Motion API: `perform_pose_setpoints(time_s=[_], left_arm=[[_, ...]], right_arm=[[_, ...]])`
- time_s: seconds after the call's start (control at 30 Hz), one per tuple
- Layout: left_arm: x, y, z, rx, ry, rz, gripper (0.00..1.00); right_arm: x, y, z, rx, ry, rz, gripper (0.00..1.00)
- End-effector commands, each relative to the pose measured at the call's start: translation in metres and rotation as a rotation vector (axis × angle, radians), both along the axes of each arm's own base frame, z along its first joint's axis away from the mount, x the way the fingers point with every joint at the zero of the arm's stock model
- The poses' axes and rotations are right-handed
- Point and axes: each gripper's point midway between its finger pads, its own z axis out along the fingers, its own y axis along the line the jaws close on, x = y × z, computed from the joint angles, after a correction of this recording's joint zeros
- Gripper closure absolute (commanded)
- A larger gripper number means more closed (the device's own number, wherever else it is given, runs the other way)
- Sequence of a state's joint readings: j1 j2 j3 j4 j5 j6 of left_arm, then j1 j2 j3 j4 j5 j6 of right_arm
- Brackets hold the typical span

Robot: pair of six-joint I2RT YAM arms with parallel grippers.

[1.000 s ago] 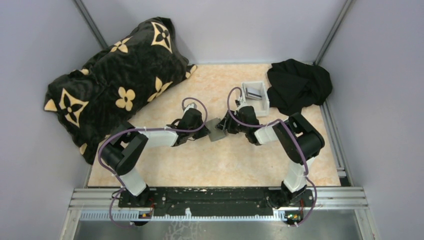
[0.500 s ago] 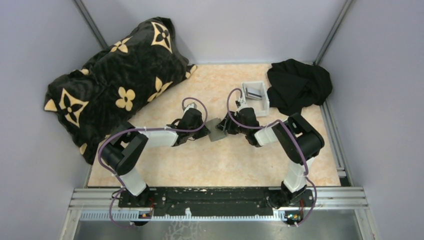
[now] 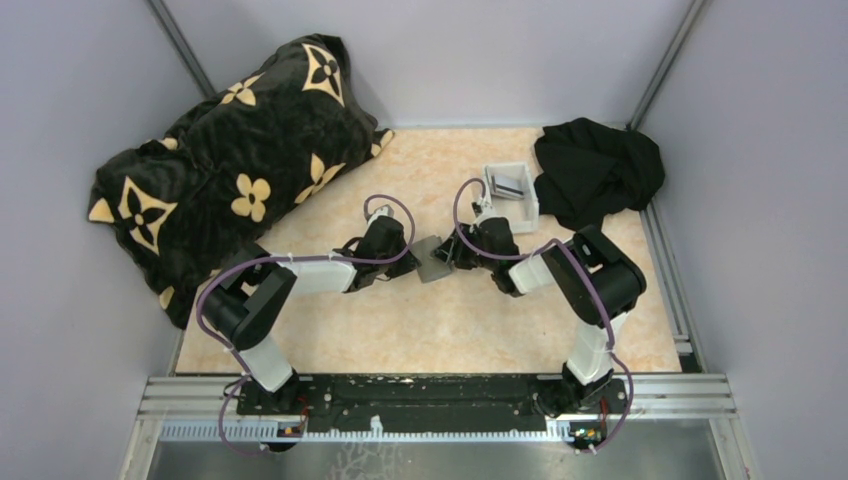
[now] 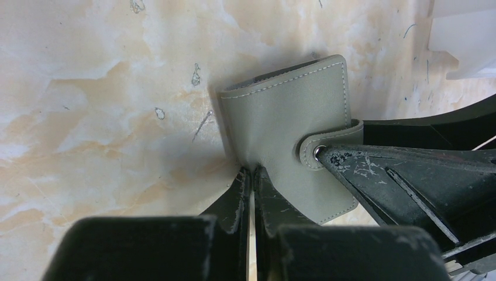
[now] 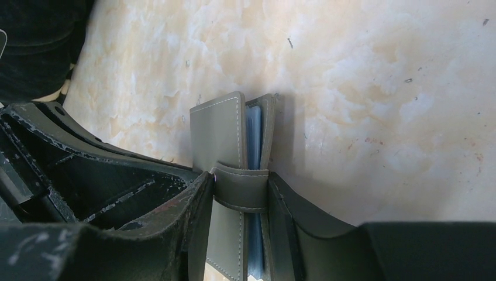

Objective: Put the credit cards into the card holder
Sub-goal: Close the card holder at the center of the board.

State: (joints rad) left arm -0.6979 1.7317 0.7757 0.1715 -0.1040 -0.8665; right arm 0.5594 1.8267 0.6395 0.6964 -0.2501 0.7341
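As left claw (image 4: 252,174) pinches, right claw (image 5: 240,182) clamps holder (image 4: 286,111).

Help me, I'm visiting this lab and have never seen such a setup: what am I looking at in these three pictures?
These are two robot arms bolted to the near edge of a table. The wide picture comes from a fixed camera above and behind them; each close-up comes from a camera on one wrist. On the table lie a patterned black blanket, a black cloth and a white tray holding credit cards. Between the arms lies the grey card holder, strapped shut. The left gripper pinches its edge; the right gripper clasps it at the strap.
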Motion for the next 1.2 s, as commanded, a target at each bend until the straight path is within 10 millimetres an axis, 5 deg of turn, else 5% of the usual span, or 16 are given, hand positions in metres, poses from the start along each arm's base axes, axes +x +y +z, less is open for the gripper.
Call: perform_pose_setpoints(time_s=[0.0,0.67,1.17], left_arm=[[-0.082,0.082,-0.098,0.370,0.332,-0.024,0.97],[-0.076,0.076,-0.096,0.358,0.327,-0.018,0.98],[-0.075,0.073,-0.094,0.341,0.327,-0.007,1.00]], right_arm=[[-0.102,-0.027,-0.102,-0.244,0.377,0.119,0.63],[-0.123,-0.035,-0.111,-0.311,0.393,0.125,0.74],[-0.140,-0.047,-0.120,-0.367,0.424,0.104,0.90]])
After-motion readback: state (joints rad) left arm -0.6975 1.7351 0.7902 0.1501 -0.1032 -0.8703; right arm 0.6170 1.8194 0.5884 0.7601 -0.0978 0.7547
